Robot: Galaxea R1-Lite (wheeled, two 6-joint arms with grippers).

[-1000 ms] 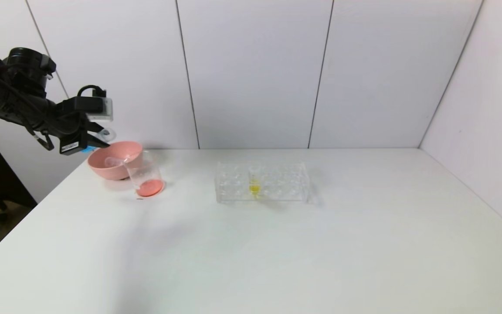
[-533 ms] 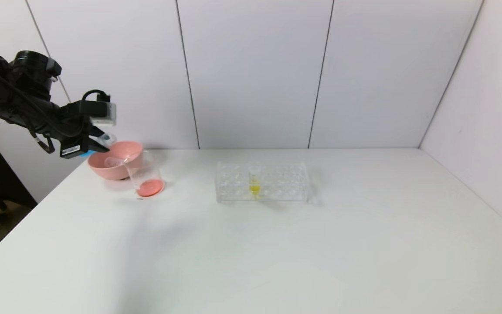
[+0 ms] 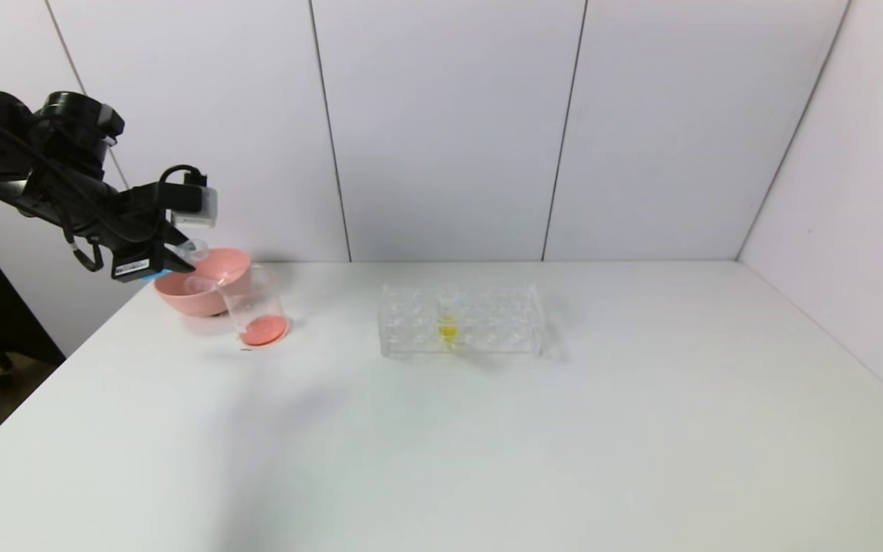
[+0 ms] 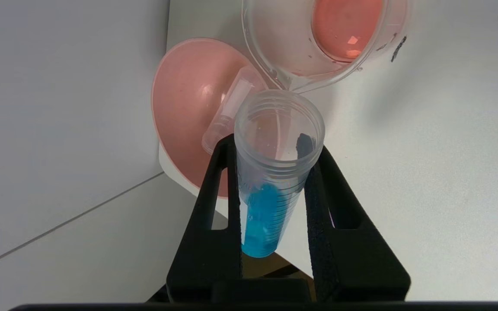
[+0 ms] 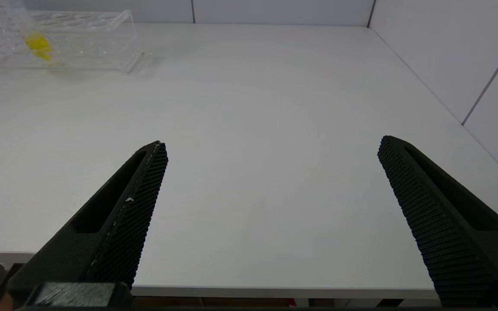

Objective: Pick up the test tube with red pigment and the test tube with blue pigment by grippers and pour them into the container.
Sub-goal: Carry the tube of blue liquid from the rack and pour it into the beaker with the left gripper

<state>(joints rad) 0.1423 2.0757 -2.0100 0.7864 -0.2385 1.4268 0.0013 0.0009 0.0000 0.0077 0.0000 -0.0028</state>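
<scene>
- A white tabletop [image 3: 487, 445] fills the lower two thirds of the head view, with pale wall panels behind it
- The left arm reaches in from the upper left of the head view; its left tool [image 4: 273, 149] hangs above the tabletop's far left corner, at the near left rim of the bowl, and is clamped on the test tube with blue pigment [image 4: 270, 190]
- A clear plastic tube rack [image 3: 461, 320] stands just right of centre in the head view, well apart from the bowl and beaker; it holds one tube with yellow liquid [image 3: 448, 328]
- A pink bowl [image 3: 204, 280] sits at the far left of the tabletop, with an empty clear tube [image 4: 227, 113] lying inside it
- The container [image 3: 256, 308], a clear glass beaker, stands touching or just beside the bowl on its right; a shallow layer of red-orange liquid covers its bottom
- In the left wrist view the blue tube sits between the two black fingers [image 4: 214, 203], mouth open and pointing toward the beaker's pouring lip, blue liquid pooled at its closed end
- The right tool [image 5: 270, 151] appears only in its own wrist view, held wide apart with nothing in it, low at the tabletop's near edge, the rack at that frame's upper left
</scene>
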